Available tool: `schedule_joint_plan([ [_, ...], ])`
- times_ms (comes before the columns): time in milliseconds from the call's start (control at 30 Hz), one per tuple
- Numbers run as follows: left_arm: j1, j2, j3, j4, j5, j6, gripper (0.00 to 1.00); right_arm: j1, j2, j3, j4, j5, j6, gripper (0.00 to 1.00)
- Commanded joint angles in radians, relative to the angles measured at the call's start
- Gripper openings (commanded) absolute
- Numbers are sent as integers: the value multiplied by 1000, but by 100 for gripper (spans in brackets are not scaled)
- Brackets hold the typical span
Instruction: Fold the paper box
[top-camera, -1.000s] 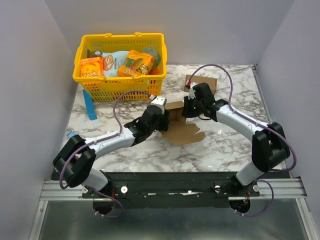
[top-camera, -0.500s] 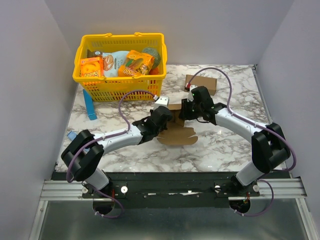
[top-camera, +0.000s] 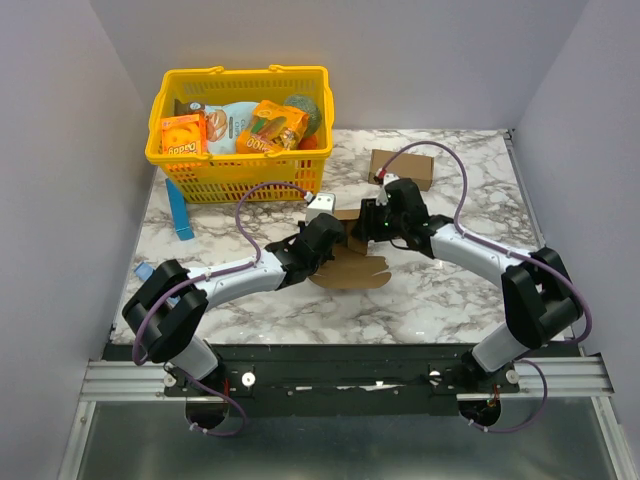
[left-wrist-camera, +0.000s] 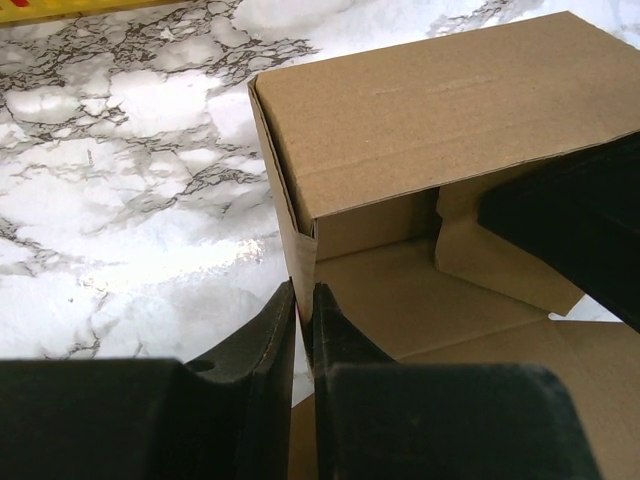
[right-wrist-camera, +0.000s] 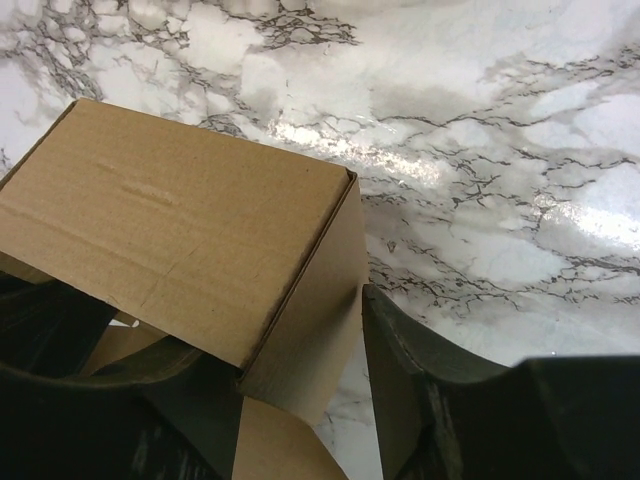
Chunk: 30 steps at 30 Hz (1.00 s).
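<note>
paper box (left-wrist-camera: 420, 130) wall, pinched by left gripper (left-wrist-camera: 303, 300)

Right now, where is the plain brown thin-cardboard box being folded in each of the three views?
Top external: the plain brown cardboard box sits at picture centre.
Left wrist: it fills the upper right.
Right wrist: it fills the left half, top panel showing.
Shared landmark: the white marble tabletop beneath it, seen in all three.
</note>
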Motion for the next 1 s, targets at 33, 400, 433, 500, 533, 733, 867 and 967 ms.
schedule_joint_plan([
  [33,-19,-15,10,21,-10,-34,16,3,-25,-46,112,6,32,58],
  [400,-35,-34,-4,44,-1,-72,13,32,-31,-112,218,162,55,41],
  [433,-36,-35,-5,46,-4,-75,13,35,-32,-112,215,188,57,37],
  [500,-41,-34,-7,44,-10,-84,13,41,-32,-115,208,252,62,27],
  [533,-42,-34,-8,44,-13,-86,13,43,-32,-117,207,268,65,24],
  [733,-56,-34,-10,44,-24,-89,13,60,-34,-118,187,401,71,5],
  [867,-65,-32,-8,43,-38,-89,13,72,-34,-123,179,483,82,1],
  [967,-70,-32,-7,44,-44,-89,13,74,-26,-123,176,515,92,1],
])
